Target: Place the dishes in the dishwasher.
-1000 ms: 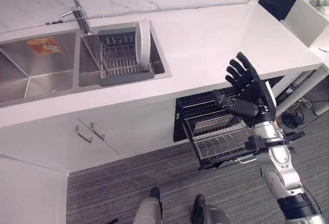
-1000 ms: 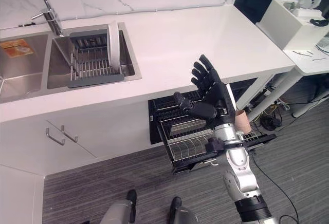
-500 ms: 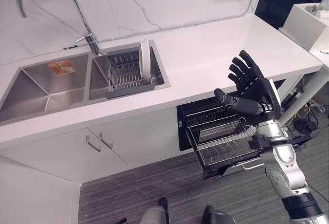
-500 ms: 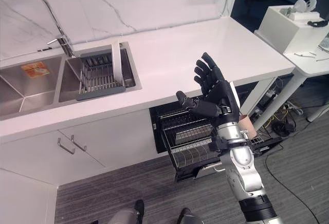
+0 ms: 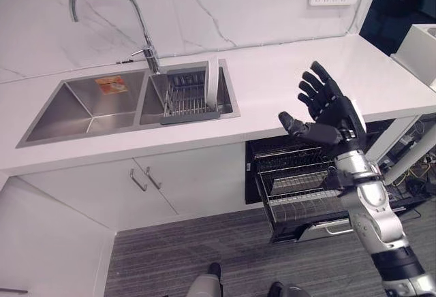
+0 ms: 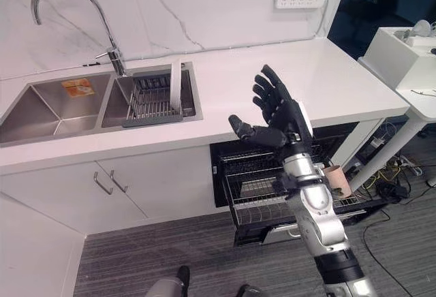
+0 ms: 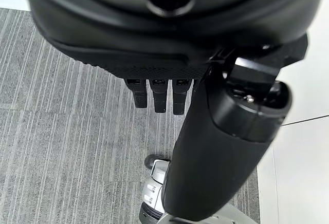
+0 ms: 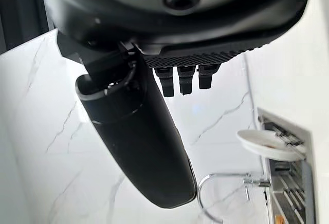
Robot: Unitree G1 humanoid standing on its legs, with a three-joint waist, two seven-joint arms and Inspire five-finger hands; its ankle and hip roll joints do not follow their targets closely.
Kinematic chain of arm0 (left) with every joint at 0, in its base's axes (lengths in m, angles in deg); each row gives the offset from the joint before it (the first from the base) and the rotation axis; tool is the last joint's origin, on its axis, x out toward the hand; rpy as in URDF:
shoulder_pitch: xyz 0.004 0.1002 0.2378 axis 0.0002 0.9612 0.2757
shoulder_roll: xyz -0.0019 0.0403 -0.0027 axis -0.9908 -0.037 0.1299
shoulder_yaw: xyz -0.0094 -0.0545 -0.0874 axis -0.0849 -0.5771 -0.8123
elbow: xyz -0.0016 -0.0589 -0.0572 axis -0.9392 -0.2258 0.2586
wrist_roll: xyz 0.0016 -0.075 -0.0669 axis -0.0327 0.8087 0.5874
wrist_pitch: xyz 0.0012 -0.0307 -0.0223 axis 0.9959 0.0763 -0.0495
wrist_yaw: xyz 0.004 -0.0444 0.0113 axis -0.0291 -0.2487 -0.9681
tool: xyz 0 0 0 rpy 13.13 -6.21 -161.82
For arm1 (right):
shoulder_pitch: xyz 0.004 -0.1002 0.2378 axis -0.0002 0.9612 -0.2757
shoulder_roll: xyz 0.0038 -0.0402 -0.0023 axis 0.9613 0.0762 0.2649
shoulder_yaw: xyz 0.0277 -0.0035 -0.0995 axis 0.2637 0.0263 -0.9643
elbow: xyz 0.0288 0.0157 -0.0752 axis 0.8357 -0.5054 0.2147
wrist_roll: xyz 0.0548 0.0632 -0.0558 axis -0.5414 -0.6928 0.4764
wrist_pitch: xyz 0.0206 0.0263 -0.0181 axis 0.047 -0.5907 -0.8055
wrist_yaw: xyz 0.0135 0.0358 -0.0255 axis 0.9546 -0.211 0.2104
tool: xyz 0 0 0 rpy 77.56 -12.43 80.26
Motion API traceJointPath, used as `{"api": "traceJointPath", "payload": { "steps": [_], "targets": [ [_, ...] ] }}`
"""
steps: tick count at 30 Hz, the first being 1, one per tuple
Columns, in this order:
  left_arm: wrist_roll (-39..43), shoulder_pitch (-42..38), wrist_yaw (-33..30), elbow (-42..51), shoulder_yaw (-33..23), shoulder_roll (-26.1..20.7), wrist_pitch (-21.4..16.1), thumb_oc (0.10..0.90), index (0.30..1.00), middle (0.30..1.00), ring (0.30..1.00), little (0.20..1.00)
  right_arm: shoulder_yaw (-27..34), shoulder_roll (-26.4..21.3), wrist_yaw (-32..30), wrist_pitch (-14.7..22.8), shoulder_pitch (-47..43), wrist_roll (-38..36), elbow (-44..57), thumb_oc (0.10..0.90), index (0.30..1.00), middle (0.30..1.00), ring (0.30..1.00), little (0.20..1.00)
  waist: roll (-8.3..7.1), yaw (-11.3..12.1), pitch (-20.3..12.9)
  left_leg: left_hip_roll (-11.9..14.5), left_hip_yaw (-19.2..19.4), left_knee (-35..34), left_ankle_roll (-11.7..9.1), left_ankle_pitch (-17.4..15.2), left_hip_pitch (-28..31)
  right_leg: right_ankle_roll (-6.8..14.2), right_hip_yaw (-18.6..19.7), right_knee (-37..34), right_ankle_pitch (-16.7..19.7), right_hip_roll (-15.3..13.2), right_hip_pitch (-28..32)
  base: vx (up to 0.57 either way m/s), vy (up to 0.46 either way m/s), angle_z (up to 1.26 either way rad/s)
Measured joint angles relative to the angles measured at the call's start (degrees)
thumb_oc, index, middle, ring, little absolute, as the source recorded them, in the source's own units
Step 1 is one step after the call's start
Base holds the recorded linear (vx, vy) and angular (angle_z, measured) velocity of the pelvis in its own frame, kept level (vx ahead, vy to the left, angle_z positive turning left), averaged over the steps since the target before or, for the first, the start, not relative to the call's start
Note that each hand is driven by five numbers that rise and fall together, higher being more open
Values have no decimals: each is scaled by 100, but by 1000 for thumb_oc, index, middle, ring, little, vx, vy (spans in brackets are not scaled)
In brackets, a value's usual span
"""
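Observation:
A white plate [image 5: 212, 82] stands on edge in the dark drying rack [image 5: 189, 101] inside the right sink basin; it is also in the right wrist view [image 8: 267, 144]. Below the counter the dishwasher's lower wire rack [image 5: 300, 191] is pulled out. My right hand [image 5: 328, 111] is raised in front of the counter edge, above that rack and well to the right of the plate, open with fingers spread and holding nothing. My left hand [image 7: 226, 131] hangs over the grey floor, open and holding nothing.
A tall curved faucet [image 5: 109, 1] rises behind the sinks. The left basin [image 5: 82, 110] holds an orange label [image 5: 111, 84]. Cabinet doors with handles [image 5: 143, 178] sit under the sink. A brown cup [image 6: 337, 181] stands by the dishwasher rack. A white side table [image 6: 402, 55] is at the right.
The whole picture has shifted, so the camera has moved. My right hand stays raised and open. The plate stays in its rack.

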Motion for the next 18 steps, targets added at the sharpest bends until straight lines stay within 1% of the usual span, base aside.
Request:
{"api": "traceJointPath", "payload": {
  "steps": [1,2,3,6,10,11,13,15,17,18],
  "targets": [
    [-10,-3,0,0,0,-3,-2,800,900,900,900,900,-2,1,-25,-5,-48,-28,-2,800,900,900,900,900,-17,28,-32,1,-3,23,1,6,1,17,-7,3,-8,-2,19,90,-10,12],
    [-31,8,0,0,1,-14,-2,800,900,900,900,900,-11,14,-63,-28,-157,-152,-9,800,900,900,900,900,-65,94,-96,-12,-7,70,0,4,0,59,-32,32,-60,-37,60,83,-10,15],
    [-40,14,2,-1,7,-30,-1,800,900,900,900,900,-16,23,-110,-72,-259,-224,-9,800,900,900,900,900,-92,99,-116,-43,-23,68,0,3,-3,81,-59,43,-86,-63,74,81,-7,17],
    [-42,13,8,0,13,-35,4,800,900,900,900,900,-12,21,-231,-202,-636,-322,-96,800,900,900,900,900,-110,102,-126,-101,-43,75,10,0,-1,107,-93,41,-103,-117,115,62,2,11],
    [-41,35,34,5,14,-57,-1,800,900,900,900,900,-11,-19,-318,-397,-1215,-421,-486,800,900,900,900,900,-128,189,-132,-105,-55,132,49,-27,2,134,-135,24,-119,-155,166,65,1,5],
    [-41,23,67,10,8,-71,-2,800,900,900,900,900,26,-63,-383,-451,-1308,-429,-576,800,900,900,900,900,-158,266,-143,-108,-62,150,51,-48,-6,145,-148,15,-129,-161,182,98,-11,4],
    [-43,58,104,8,10,-97,1,800,900,900,900,900,18,-163,-376,-580,-1383,-433,-691,800,900,900,900,900,-185,317,-145,-113,-119,177,51,-77,2,160,-219,-37,-137,-162,268,91,-9,13],
    [-44,73,125,9,56,-191,13,800,900,900,900,900,11,-288,-392,-683,-1577,-433,-1011,800,900,900,900,900,-249,392,-168,-116,-145,182,23,-106,-3,161,-244,-52,-146,-162,281,78,1,10],
    [-45,91,126,9,61,-256,54,800,900,900,900,900,-7,-433,-408,-850,-1920,-437,-1406,800,900,900,900,900,-270,426,-166,-127,-180,186,19,-109,-21,162,-278,-58,-151,-171,289,82,6,7],
    [-44,91,126,5,66,-281,77,800,900,900,900,900,-20,-477,-438,-896,-2093,-445,-1582,800,900,900,900,900,-270,490,-166,-130,-182,186,22,-111,-20,164,-281,-61,-152,-174,295,82,13,4]
  ]
}}
